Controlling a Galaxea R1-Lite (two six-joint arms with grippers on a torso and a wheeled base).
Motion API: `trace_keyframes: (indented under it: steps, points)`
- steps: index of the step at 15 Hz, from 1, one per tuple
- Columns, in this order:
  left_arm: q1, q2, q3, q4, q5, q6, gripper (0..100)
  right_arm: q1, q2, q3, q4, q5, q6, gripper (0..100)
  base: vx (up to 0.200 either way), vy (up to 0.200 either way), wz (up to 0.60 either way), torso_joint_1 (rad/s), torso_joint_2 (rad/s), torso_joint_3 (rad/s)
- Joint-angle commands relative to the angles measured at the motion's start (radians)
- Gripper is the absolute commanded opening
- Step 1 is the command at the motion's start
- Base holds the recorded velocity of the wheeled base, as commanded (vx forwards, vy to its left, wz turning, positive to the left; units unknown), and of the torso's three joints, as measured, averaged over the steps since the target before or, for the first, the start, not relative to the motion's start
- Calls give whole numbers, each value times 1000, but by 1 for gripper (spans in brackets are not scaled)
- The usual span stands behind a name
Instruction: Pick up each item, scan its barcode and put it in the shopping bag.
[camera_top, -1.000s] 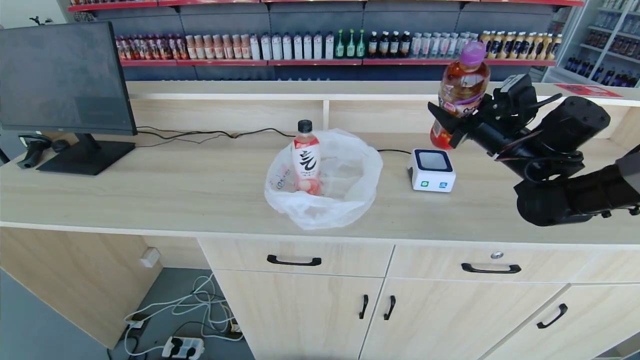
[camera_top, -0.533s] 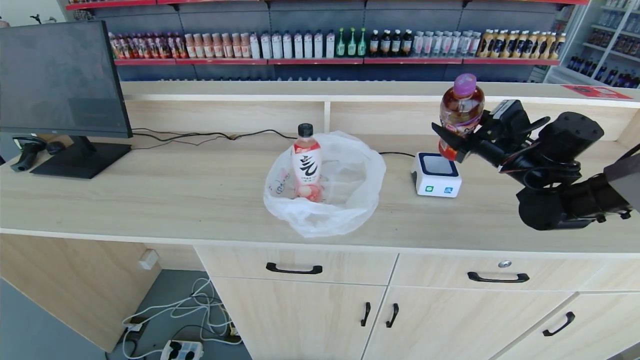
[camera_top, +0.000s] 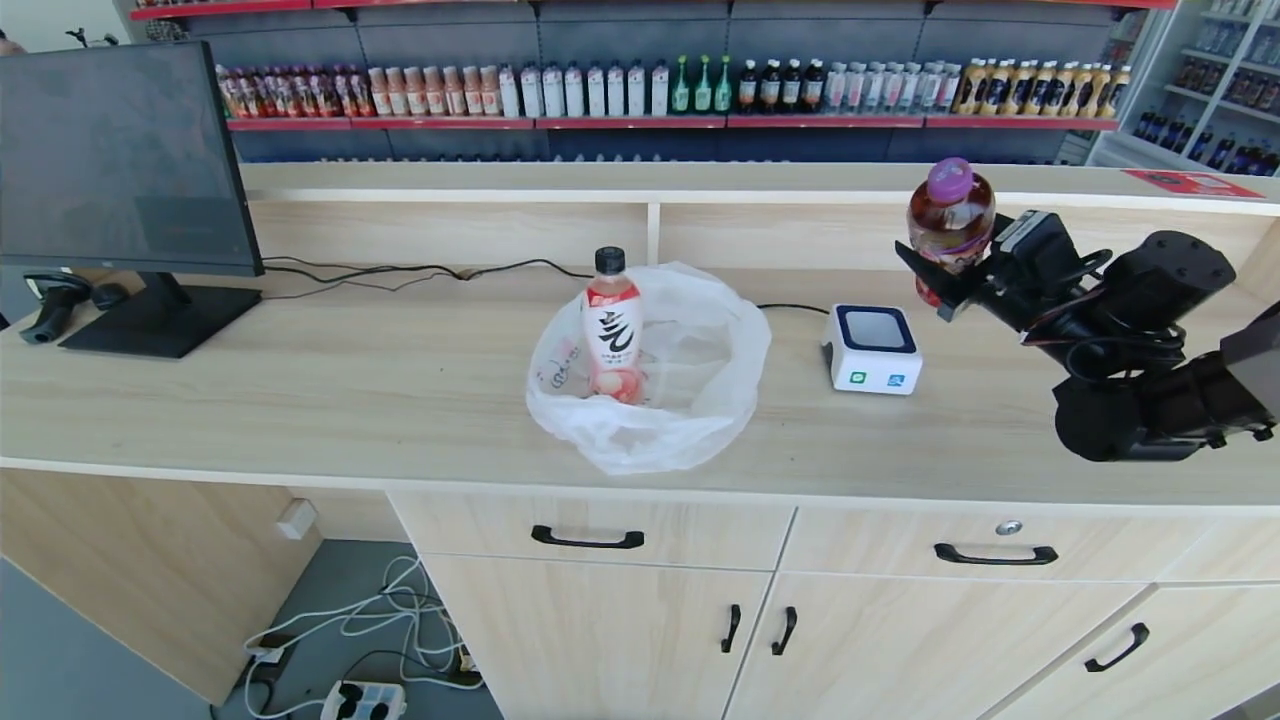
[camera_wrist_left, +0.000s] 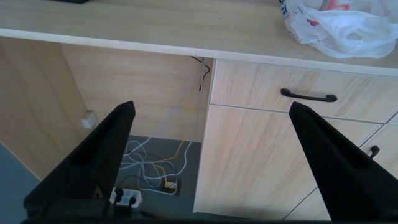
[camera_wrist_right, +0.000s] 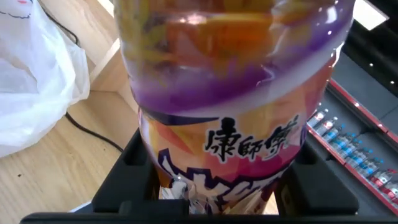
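The right gripper (camera_top: 937, 280) is holding a clear plastic bottle of amber tea with a purple cap (camera_top: 949, 222), its black fingers (camera_wrist_right: 132, 163) clamped on either side of the lower, labelled part of the bottle. The bottle is hanging roughly upright in the air above the light wooden checkout counter (camera_top: 300, 390), behind and to the right of the small white box-shaped barcode scanner with a dark window on top (camera_top: 868, 350), and it is not touching the scanner. The scanner is sitting on the counter just to the right of the translucent white plastic shopping bag (camera_top: 690, 400), whose mouth is lying open. Inside the bag a slim bottle with a black cap and a pink-and-white label (camera_top: 612, 325) is standing upright against the bag's left side. At the far left of the counter a dark flat monitor on a black stand (camera_top: 120, 160) is standing, with a black handheld scanner (camera_top: 50, 305) lying beside its base. The left gripper (camera_wrist_left: 211, 106) is hanging low in front of the counter's cabinets, its two black fingers (camera_wrist_left: 109, 149) spread wide apart and gripping nothing. Beyond it, the left wrist view is showing the edge of the bag on the counter, a black drawer handle (camera_wrist_left: 309, 96) and a white power strip (camera_wrist_left: 127, 198) with loose cables on the grey floor.
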Motion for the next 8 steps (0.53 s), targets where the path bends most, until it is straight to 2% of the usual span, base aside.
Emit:
trace_keyframes:
  steps: [1,4,6,8]
  points:
    - [0,0,0,-2,0,2,100,-5,5,-5,-1,9,-22,0,0,0,0,0,0,0]
    - [0,0,0,-4,0,3,100,18,59,-12,-13,32,-44,0,0,0,0,0,0,0]
    - [0,0,0,-5,0,6,100,16,93,-9,-25,83,-63,0,0,0,0,0,0,0]
    - [0,0,0,-5,0,25,100,7,111,-31,-7,124,-111,0,0,0,0,0,0,0]
